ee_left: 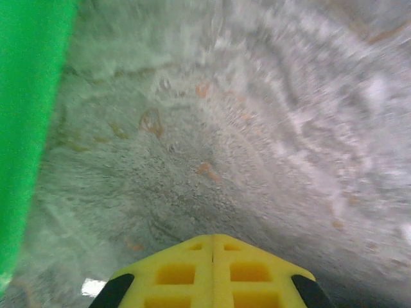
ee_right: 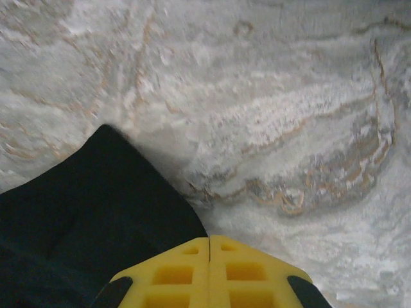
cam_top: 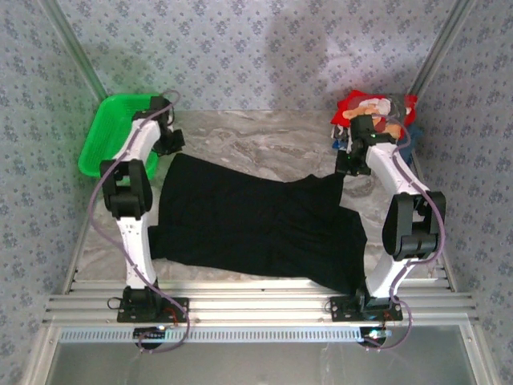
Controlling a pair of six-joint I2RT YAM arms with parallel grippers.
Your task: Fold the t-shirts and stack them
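Observation:
A plain black t-shirt (cam_top: 248,220) lies spread flat across the middle of the marble table. My left gripper (cam_top: 170,144) sits just beyond its far left corner. In the left wrist view that gripper (ee_left: 213,236) has its yellow jaws pressed together over bare table, and no cloth shows at the tips. My right gripper (cam_top: 346,167) is at the shirt's far right corner. In the right wrist view the right gripper (ee_right: 209,239) is shut, and the black cloth's (ee_right: 83,205) edge runs right into the tips. A folded red t-shirt with a teddy-bear print (cam_top: 377,108) tops a pile at the back right.
A green plastic mesh basket (cam_top: 104,132) stands at the back left, close beside my left arm; its wall (ee_left: 26,128) fills the left edge of the left wrist view. Bare marble tabletop (cam_top: 256,136) stretches between the two grippers. A metal rail frame runs along the near edge.

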